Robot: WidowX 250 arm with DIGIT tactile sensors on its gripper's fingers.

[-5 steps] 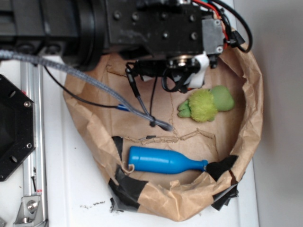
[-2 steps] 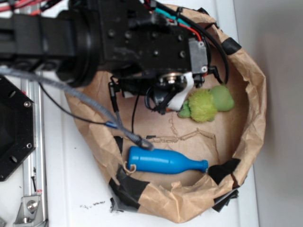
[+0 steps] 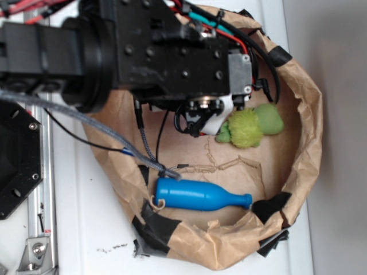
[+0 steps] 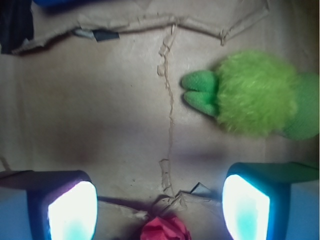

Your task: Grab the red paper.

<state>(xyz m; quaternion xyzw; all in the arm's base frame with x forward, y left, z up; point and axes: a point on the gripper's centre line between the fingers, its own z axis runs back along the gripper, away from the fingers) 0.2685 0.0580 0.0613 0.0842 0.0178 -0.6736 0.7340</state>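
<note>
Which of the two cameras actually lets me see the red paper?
The wrist view. The red paper peeks in at the bottom edge, between the open tool's two fingers. In the exterior view the black arm hides it, so none of it shows.

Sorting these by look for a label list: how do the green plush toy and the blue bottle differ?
The green plush toy is fuzzy and rounded; the blue bottle is smooth and long with a narrow neck. The toy lies near the gripper; the bottle lies on its side by the paper wall. Both rest on the brown paper floor.
</note>
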